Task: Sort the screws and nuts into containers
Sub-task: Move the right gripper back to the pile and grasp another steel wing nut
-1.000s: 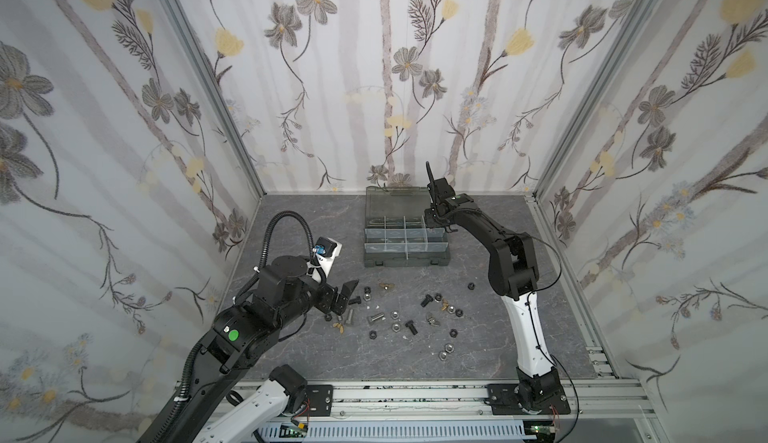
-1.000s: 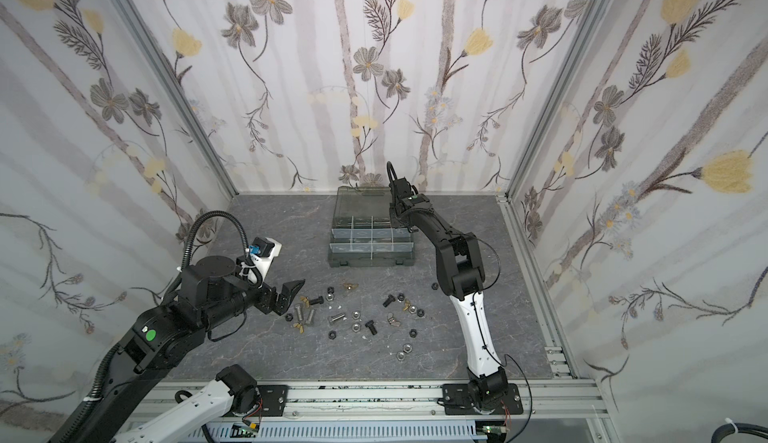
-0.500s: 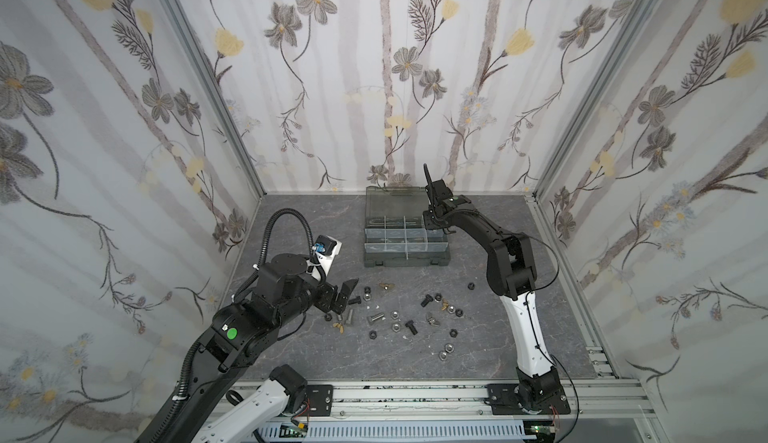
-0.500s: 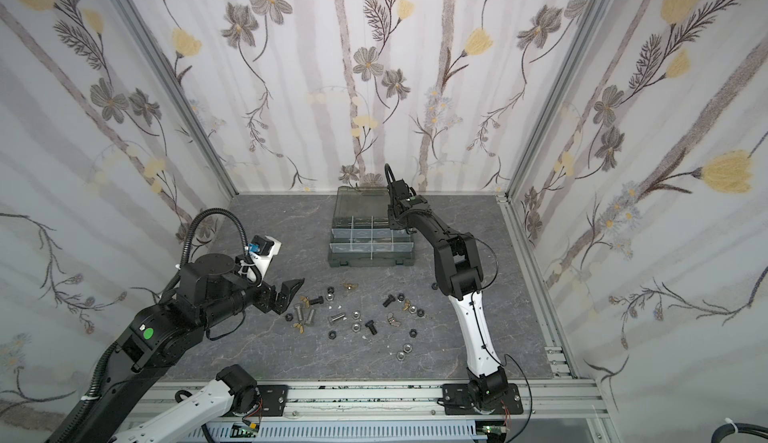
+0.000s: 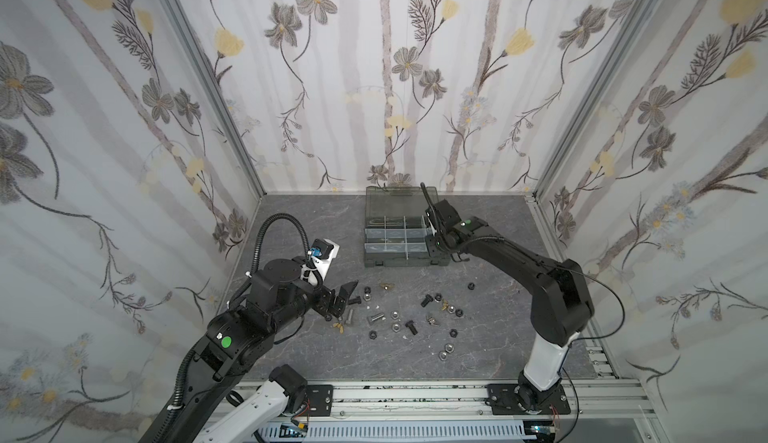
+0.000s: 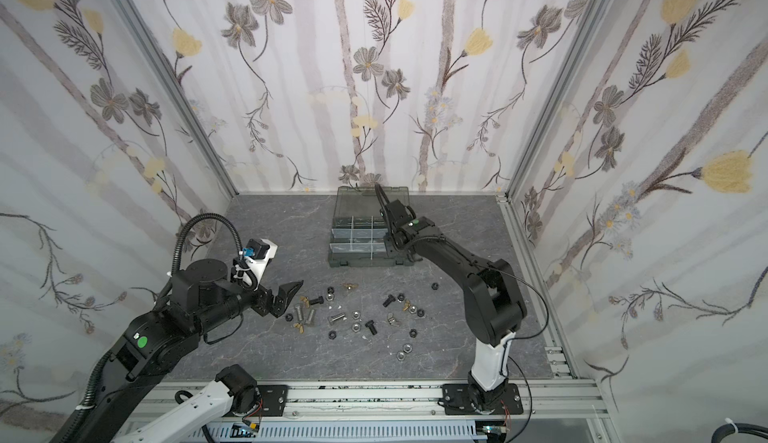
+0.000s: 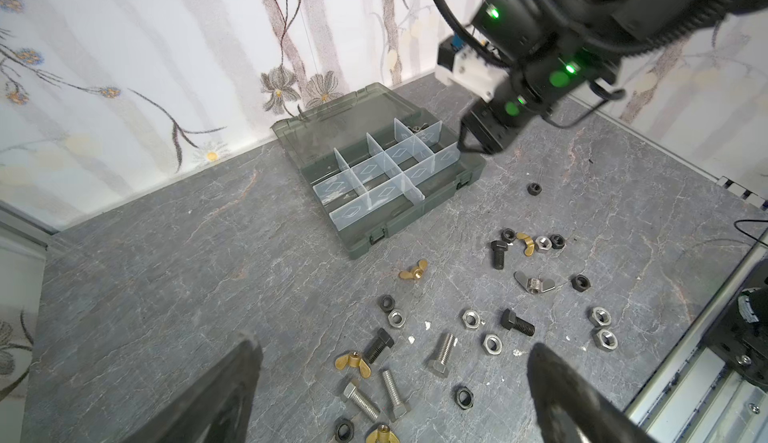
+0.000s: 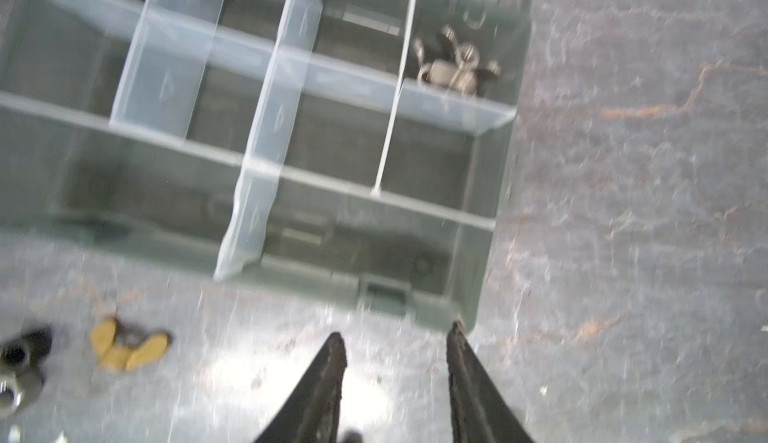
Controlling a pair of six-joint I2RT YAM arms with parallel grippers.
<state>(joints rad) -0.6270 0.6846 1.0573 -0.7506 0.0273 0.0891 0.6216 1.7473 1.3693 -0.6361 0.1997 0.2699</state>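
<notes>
Right end effector [image 8: 395, 333] has parted its jaws, empty, at the right edge of the case [image 5: 395, 261]. Loose screws [image 5: 376, 319] and nuts [image 5: 448, 347] lie lower-centre in both top views on the desk [image 5: 316, 220], well apart from it and just beside the wide-open left end effector [image 7: 392, 347], the nearer one.

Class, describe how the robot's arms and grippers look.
Both arms are black, with a white lower link and a green dot. The left arm has a ribbed black hose and a white wrist camera. The right arm has a thin black cable. The left gripper and right gripper have dark tapered fingers.
</notes>
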